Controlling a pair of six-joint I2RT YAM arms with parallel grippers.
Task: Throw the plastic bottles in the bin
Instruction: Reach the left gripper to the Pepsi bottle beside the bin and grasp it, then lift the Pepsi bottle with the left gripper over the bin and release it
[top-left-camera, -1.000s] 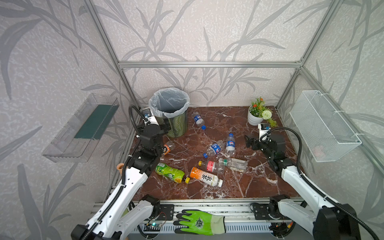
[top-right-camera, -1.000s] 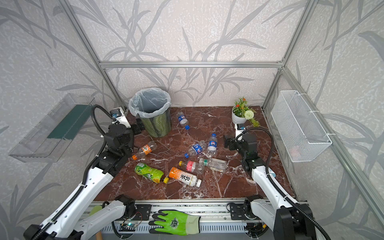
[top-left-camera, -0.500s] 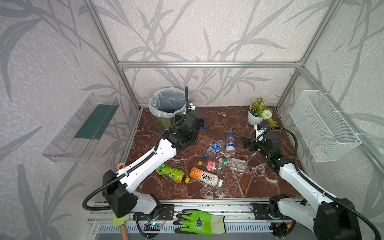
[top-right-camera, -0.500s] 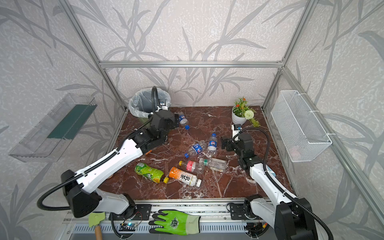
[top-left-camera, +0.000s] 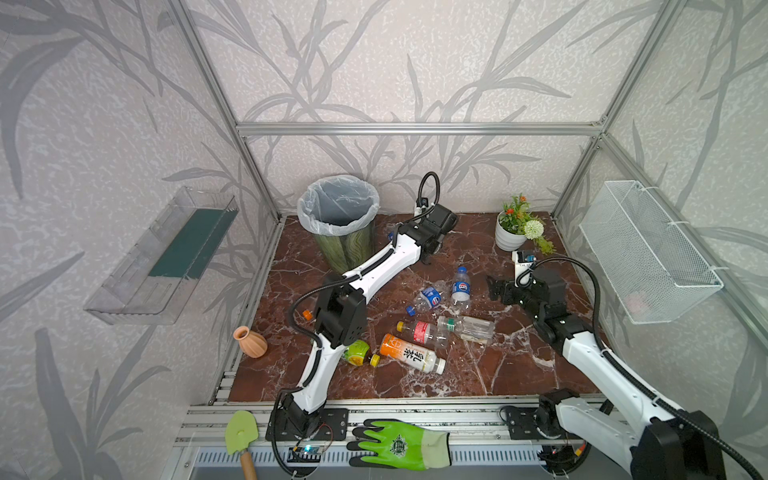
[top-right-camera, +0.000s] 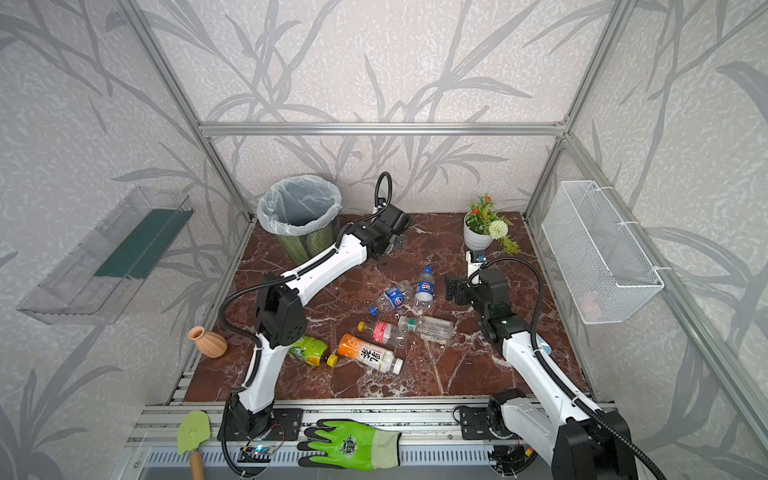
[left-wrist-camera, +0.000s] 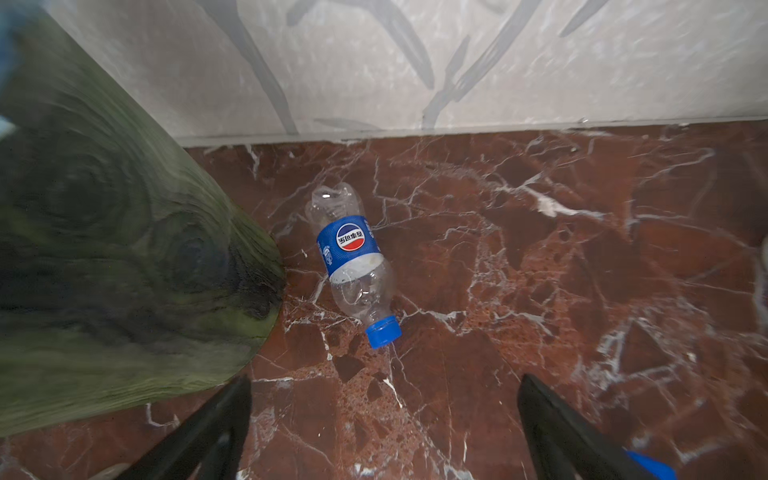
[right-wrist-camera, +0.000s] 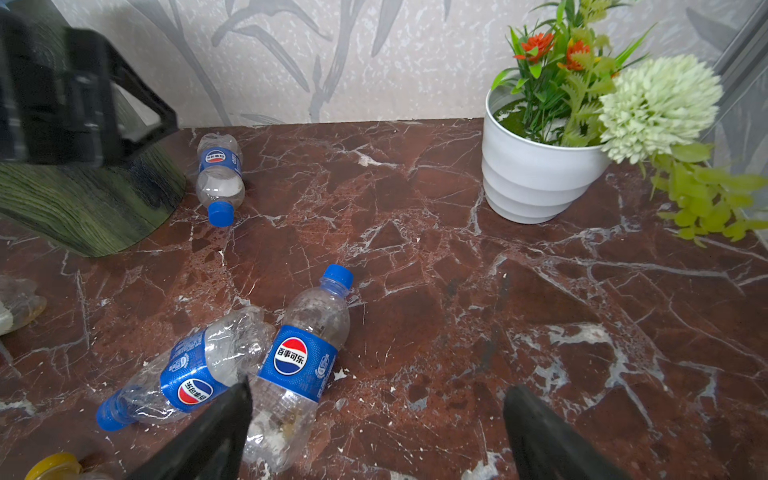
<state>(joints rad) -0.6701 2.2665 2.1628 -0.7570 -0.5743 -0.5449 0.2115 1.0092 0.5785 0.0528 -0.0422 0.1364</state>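
Hovering the left claw (left-wrist-camera: 385, 379) above the marble floor (left-wrist-camera: 540, 249), fingers spread wide and gripping nothing, facing a blue-labelled bottle (left-wrist-camera: 353, 257). Lying on its side just beside the foot of the bin (left-wrist-camera: 104, 249), blue cap pointing toward the claw, base dented. Hanging the right claw (right-wrist-camera: 380, 385) equally wide and empty above two more with blue labels: a whole bottle (right-wrist-camera: 303, 357) and a crushed bottle (right-wrist-camera: 195, 374), touching each other, well apart from the bin. Resting nearer the front in a top view: a red-labelled bottle (top-left-camera: 422, 332), a green-capped clear bottle (top-left-camera: 467, 328), an orange-and-white bottle (top-left-camera: 411, 353) and a green bottle (top-left-camera: 357, 353) partly hidden by the left arm (top-left-camera: 374, 266). Showing nothing inside the bin's liner in both top views.

Judging all of them as empty, thin-walled and very light: probably denting under a hard squeeze, and rolling or skidding on the polished stone at the slightest nudge. Aiming best for the labelled middle, across the width, where the wall is straightest; avoiding the tapered neck and the cap. Coming straight down, closing gently, guarding against pushing the nearest one into the bin's side.
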